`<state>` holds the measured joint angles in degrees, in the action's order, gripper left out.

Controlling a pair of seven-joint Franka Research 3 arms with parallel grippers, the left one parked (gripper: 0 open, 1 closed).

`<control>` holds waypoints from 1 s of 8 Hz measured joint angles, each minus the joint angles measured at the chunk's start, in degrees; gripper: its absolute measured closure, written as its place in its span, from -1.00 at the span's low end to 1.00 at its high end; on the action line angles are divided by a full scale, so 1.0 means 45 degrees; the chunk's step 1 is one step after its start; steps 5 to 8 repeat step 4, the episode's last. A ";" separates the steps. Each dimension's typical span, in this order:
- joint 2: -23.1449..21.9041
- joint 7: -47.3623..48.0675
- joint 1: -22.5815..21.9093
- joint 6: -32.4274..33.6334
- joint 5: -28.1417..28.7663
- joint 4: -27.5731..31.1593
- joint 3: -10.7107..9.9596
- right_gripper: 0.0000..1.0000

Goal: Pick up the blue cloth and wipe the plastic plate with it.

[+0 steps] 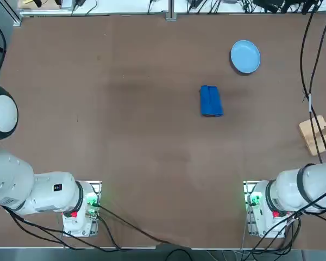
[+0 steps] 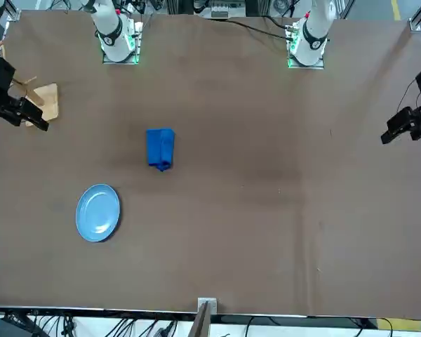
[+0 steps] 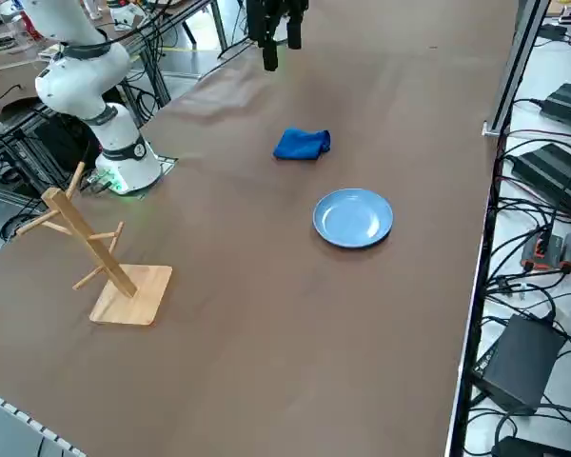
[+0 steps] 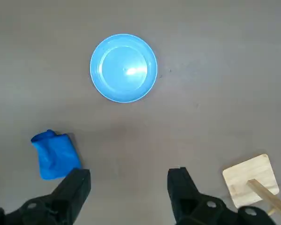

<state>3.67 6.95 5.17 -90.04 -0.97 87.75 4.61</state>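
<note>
1 plastic plate [image 1: 245,56], light blue and round with a raised rim, lies on the counter [image 1: 146,136] with nothing in it. 1 folded blue cloth [image 1: 211,100] lies near the plate, apart from it. The right gripper [image 4: 129,183] is raised above the counter, its 2 fingers spread wide, holding nothing. 1 wooden rack [image 3: 105,262] stands on the counter.

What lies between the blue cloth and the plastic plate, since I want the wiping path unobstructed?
Only bare tabletop separates the blue cloth from the plastic plate; the top view shows it.
</note>
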 joint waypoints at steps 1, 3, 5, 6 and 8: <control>-0.0003 0.0023 -0.0001 0.0001 0.0000 -0.0001 0.0000 -1.00; -0.0007 0.0103 -0.0002 0.0001 0.0000 -0.0001 0.0000 -1.00; -0.0007 0.0136 -0.0002 0.0001 0.0000 -0.0001 0.0000 -1.00; -0.0007 0.0136 -0.0002 0.0001 0.0000 -0.0001 0.0000 -1.00; -0.0007 0.0136 -0.0002 0.0001 0.0000 -0.0001 0.0000 -1.00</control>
